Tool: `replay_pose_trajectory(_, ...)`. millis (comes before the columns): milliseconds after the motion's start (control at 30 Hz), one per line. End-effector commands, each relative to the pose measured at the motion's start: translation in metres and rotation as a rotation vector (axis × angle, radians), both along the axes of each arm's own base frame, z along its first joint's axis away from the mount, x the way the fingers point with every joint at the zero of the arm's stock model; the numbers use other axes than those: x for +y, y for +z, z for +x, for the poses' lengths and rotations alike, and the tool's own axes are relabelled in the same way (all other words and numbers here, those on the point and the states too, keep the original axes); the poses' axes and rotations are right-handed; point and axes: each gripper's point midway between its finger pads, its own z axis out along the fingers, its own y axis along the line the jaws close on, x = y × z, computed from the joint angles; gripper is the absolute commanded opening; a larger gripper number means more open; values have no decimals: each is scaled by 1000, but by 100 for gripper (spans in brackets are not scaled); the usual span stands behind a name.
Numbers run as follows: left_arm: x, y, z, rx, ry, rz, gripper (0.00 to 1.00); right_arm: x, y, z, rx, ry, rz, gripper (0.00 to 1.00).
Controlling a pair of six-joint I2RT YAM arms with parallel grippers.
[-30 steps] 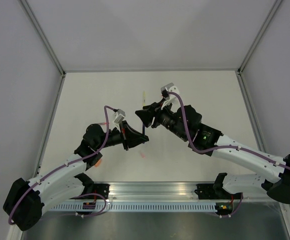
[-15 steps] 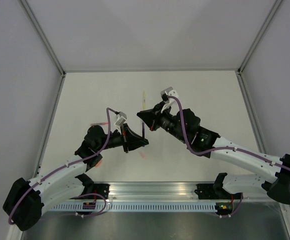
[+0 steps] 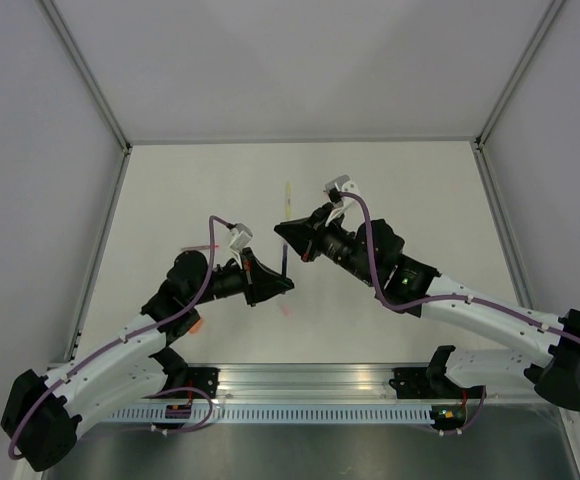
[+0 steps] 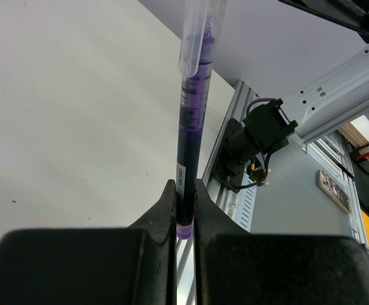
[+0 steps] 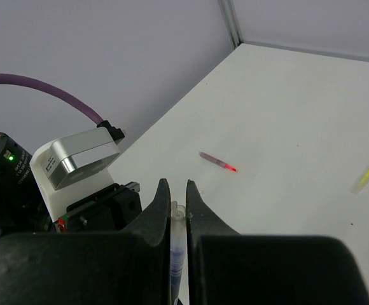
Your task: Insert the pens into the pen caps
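My left gripper [image 4: 184, 187] is shut on the lower end of a dark purple pen [image 4: 191, 127], which rises toward the right gripper. A clear pen cap [image 4: 200, 35] sits over the pen's far end. My right gripper [image 5: 175, 187] is shut on that cap [image 5: 177, 219]. From above, the two grippers, left [image 3: 275, 285] and right [image 3: 284, 233], face each other mid-table with the purple pen [image 3: 286, 262] spanning them. A yellow pen [image 3: 287, 197] lies beyond them. A greyish pen with a red tip [image 5: 217, 162] lies on the table past the left wrist.
A small pale pink piece [image 3: 285, 310] lies on the table just in front of the left gripper. A slim pink streak of a pen [image 3: 198, 247] lies just past the left wrist. An orange bit [image 3: 198, 322] shows beside the left arm. The aluminium rail [image 3: 310, 385] runs along the near edge.
The right gripper's jaws have closed on the cap end of the purple pen. Both arms shifted only slightly; the left gripper kept its hold.
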Motion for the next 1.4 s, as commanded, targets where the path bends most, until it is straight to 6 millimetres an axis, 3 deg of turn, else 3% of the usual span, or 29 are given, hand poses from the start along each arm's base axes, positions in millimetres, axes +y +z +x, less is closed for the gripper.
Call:
replay_pose_trajectory(0, 10, 61, 48, -112, 237, -111, 2, 4, -58, -33, 111, 137, -137, 0)
replay_pose_trajectory(200, 7, 75, 59, -96, 267, -129, 2, 4, -79, -42, 146, 175, -158, 0)
replay_pose_trajectory(933, 32, 128, 90, -168, 493, -203, 2, 19, -125, -71, 330, 305, -90, 0)
replay_pose_trajectory(1200, 45, 142, 87, -233, 534, -183, 2, 17, -145, -81, 373, 348, -199, 0)
replay_pose_trajectory(1367, 52, 145, 89, -247, 567, -172, 2, 10, -160, -74, 368, 308, -291, 0)
